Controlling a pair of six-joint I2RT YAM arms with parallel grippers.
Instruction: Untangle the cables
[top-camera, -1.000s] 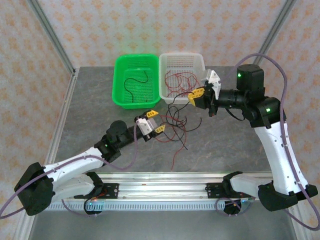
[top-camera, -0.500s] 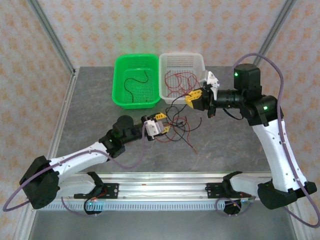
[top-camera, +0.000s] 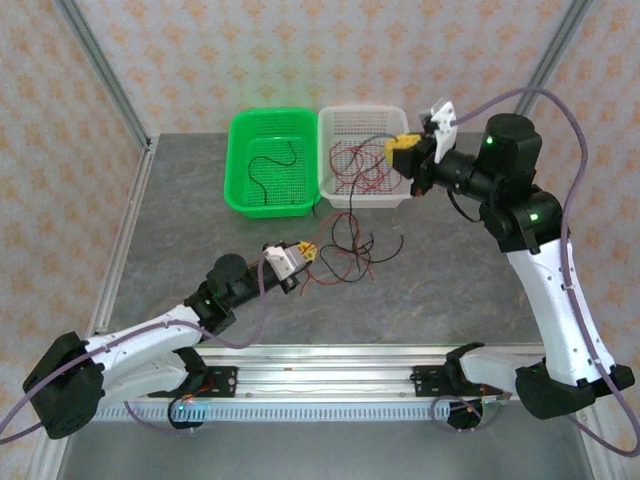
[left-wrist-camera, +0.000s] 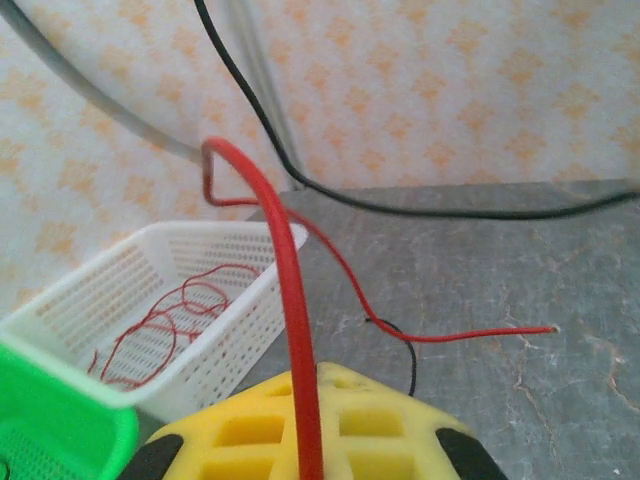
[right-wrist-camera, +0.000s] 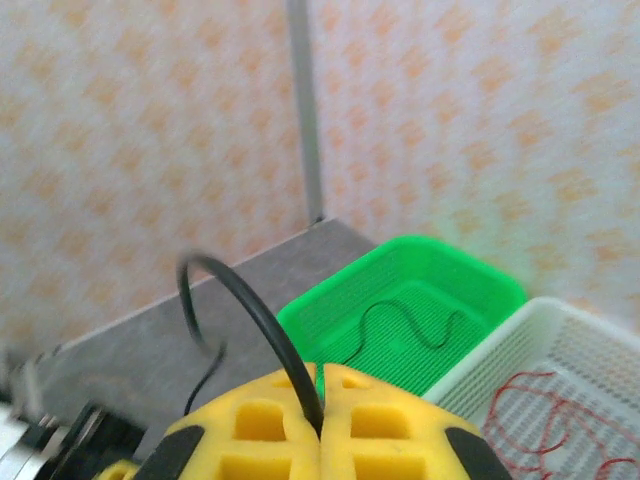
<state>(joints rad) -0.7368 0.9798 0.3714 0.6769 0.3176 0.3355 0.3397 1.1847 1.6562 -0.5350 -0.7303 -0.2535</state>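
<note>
left gripper (top-camera: 304, 257) pinches a red cable (left-wrist-camera: 290, 300); right gripper (top-camera: 402, 148), over the white basket (top-camera: 362, 109), pinches a black cable (right-wrist-camera: 270, 330). tangle (top-camera: 345, 252) lies on the table (top-camera: 450, 285) between. advice: draw apart slowly, grips firm.

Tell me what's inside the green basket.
One black cable lies curled on the green basket's mesh floor. Nothing else shows there. The near wall covers a strip of floor.

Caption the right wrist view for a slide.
Right gripper shut on a black cable, green basket ahead holding another.
</note>
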